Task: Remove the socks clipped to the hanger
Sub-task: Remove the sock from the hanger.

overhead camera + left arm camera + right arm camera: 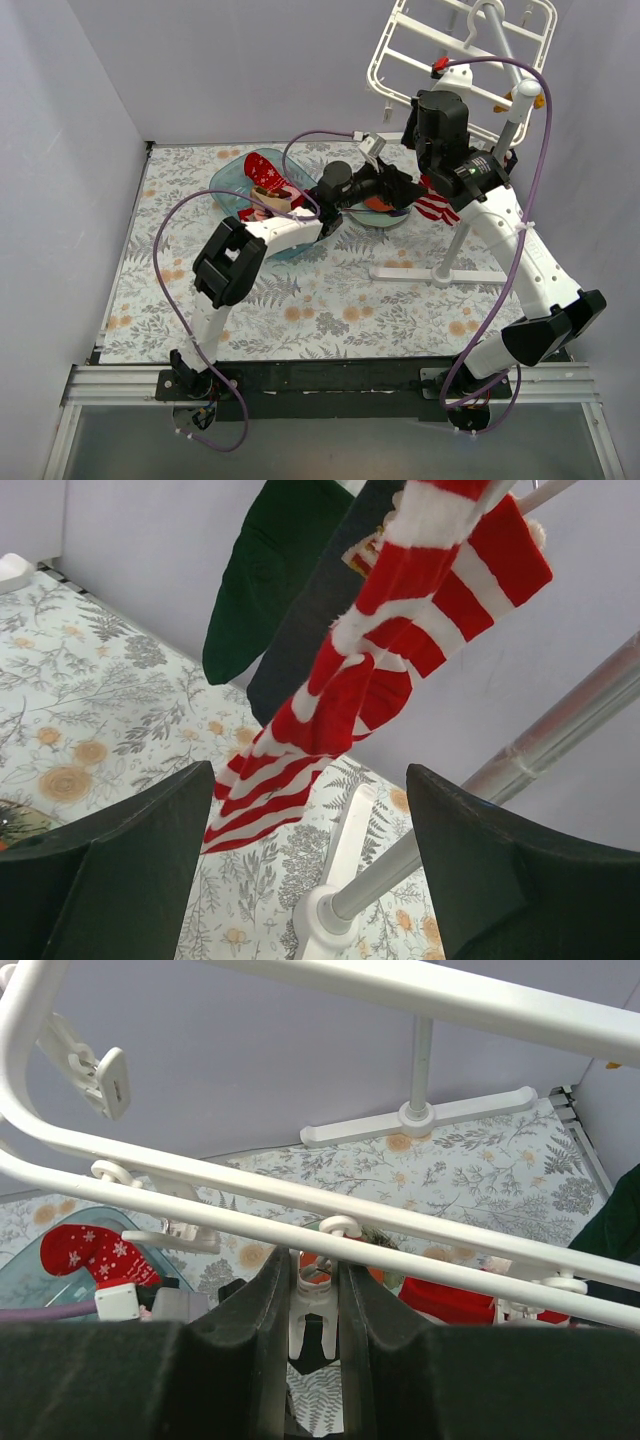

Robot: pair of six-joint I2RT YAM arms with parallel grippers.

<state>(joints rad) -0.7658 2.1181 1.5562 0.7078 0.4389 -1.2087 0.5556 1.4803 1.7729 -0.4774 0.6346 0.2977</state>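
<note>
The white hanger [462, 48] hangs tilted from a stand at the back right. A red-and-white striped sock [400, 650] and two dark socks [275, 575] dangle from it. My left gripper [310, 780] is open just below the striped sock's toe, nothing between its fingers [120, 870]. It shows under the hanger in the top view [398, 188]. My right gripper [313, 1265] is shut on a white clip [320, 1315] hanging beneath the hanger's bars [300, 1210]. A red sock with white snowflakes [265, 170] lies in the blue tub.
The blue translucent tub [228, 180] stands at the back centre-left. The stand's metal pole [560, 735] and white cross base [440, 272] are to the right of my left gripper. An empty clip [105, 1080] hangs at the hanger's left end. Grey walls close the back and sides.
</note>
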